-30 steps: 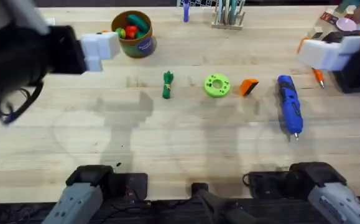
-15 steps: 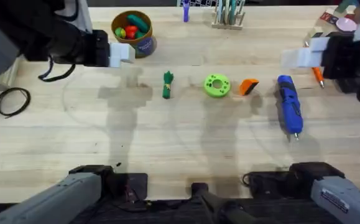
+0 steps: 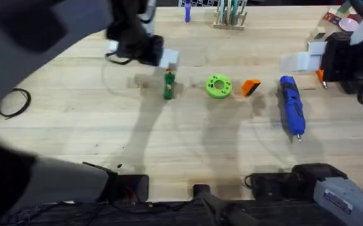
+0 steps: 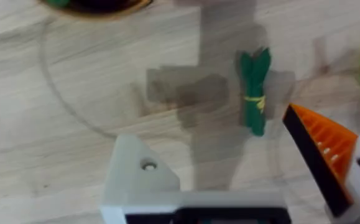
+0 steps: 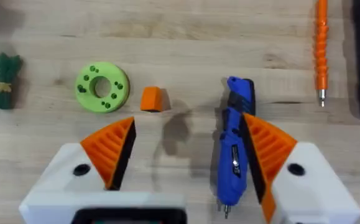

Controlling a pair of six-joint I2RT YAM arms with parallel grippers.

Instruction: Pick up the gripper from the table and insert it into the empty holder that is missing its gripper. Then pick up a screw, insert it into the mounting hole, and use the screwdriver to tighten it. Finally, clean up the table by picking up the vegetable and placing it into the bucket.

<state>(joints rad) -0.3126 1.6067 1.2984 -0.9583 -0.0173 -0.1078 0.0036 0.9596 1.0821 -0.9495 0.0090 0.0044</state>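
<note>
Tabletop of pale wood carries a row of things, with the lime-green disc taken as the landmark. Just to the right of the disc a small orange wedge is seen lying flat; farther right the blue screwdriver lies with its silver tip toward the arms' bases. To the left of the disc the vegetable, dark green with a yellow band, is laid on the wood. A long thin orange stick is seen beyond the screwdriver, well apart from the disc.

The left gripper is held above the wood beside the vegetable, and its arm, large and blurred, blocks the far-left tabletop where the bucket is glimpsed at an edge. One of its white blocks carries an orange ribbed pad; the other, the holder, is bare. The fingers are set wide apart, clamped on nothing.

The right gripper is held over the stretch between the disc and the screwdriver, its orange-padded fingers spread apart and empty.
</note>
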